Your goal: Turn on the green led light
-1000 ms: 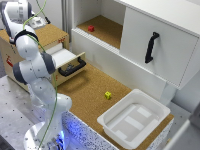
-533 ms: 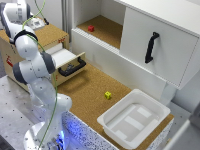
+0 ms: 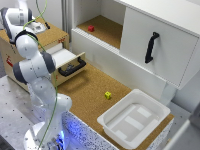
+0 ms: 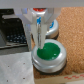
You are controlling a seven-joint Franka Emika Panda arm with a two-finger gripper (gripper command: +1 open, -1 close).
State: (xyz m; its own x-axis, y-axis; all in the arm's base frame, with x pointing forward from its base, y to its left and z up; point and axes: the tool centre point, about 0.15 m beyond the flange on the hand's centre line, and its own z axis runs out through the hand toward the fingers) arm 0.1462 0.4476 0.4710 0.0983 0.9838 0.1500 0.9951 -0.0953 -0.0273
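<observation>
In the wrist view a round green button light (image 4: 50,53) with a silver rim sits on brown cork beside a pale surface. My gripper (image 4: 39,44) is shut and empty, its two fingers pressed together. The tips are over the edge of the green button; I cannot tell whether they touch it. A second silver-rimmed button (image 4: 51,30) lies just behind the fingers. In the exterior view my arm (image 3: 30,47) reaches up over the wooden box (image 3: 50,37) at the exterior view's left. The gripper and buttons are hidden there by the wrist.
An open drawer with a black handle (image 3: 72,67) juts from the wooden box. A small yellow block (image 3: 107,95) lies on the cork floor. A white tray (image 3: 135,120) stands at the front. A red block (image 3: 91,28) sits on the shelf beside a white cabinet door (image 3: 165,45).
</observation>
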